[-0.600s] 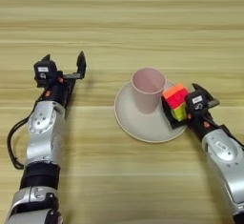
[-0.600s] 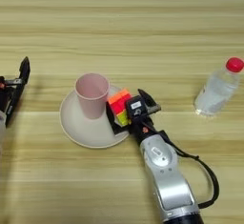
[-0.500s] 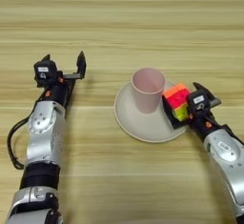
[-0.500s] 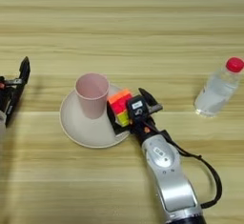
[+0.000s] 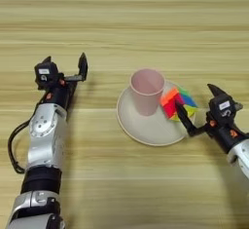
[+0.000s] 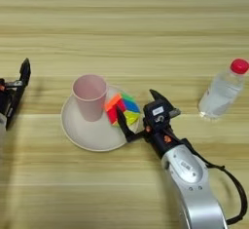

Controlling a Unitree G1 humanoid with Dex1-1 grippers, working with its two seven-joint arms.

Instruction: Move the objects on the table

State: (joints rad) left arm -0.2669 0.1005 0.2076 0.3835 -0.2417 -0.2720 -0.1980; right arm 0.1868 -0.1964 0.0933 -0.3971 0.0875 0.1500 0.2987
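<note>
You have the plate near the table's middle, with the cup standing on its rear left part and the puzzle cube just right of the cup on the plate's right rim. The bottle stands well apart to the right.

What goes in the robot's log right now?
right gripper: open, beside puzzle cube | cube: on plate, by pink cup | left gripper: open, idle

We see a left black wire, bent in a loop | we see a right black wire, curved, low down
</note>
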